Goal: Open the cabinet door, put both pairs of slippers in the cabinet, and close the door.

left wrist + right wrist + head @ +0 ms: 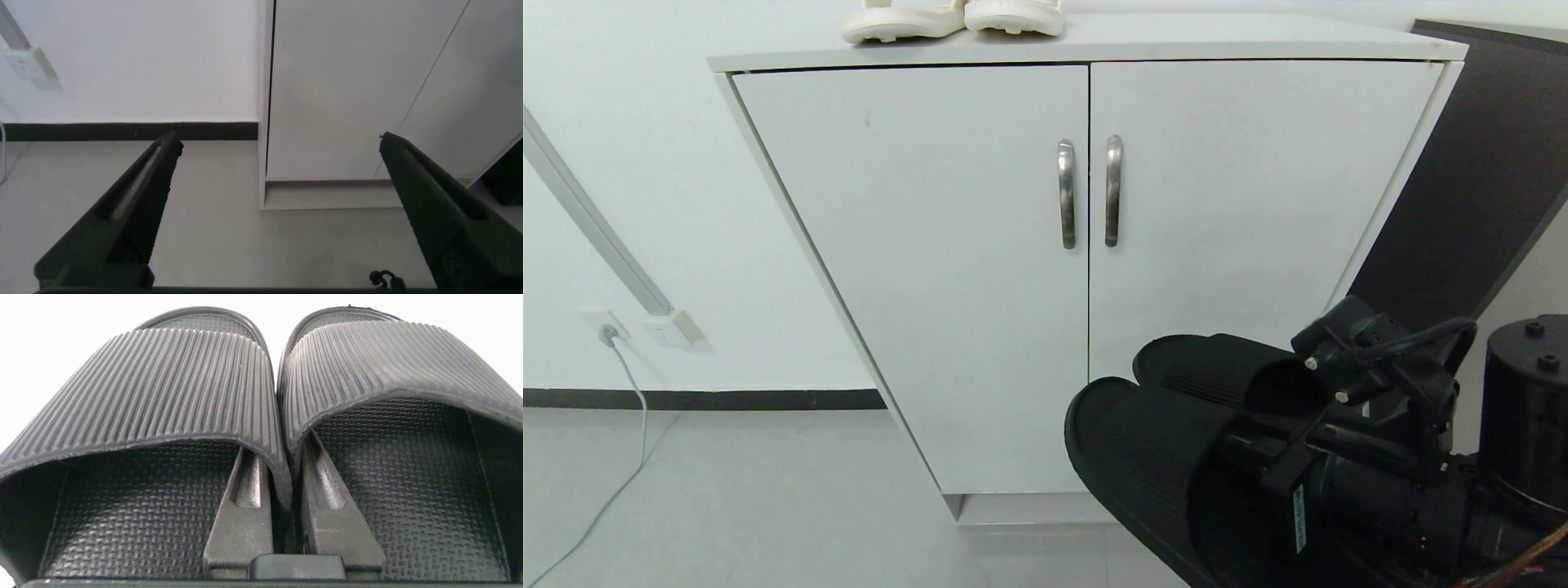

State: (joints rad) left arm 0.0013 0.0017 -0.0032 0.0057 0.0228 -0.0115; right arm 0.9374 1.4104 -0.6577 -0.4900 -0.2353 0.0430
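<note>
The white cabinet (915,286) stands before me with both doors shut, its two metal handles (1066,194) side by side at the centre seam. On its top lies a pair of white slippers (952,18). At lower right, in front of the right door, my right gripper (286,498) is shut on a pair of black ribbed slippers (1168,441), its fingers (245,506) pinching their inner edges (282,416) together. My left gripper (279,143) is open and holds nothing, low down facing the cabinet's bottom corner (351,82).
A wall socket with a grey cable (605,331) and a slanted conduit sit on the white wall left of the cabinet. A dark panel (1486,163) stands to the cabinet's right. Grey floor (727,506) lies open at the left.
</note>
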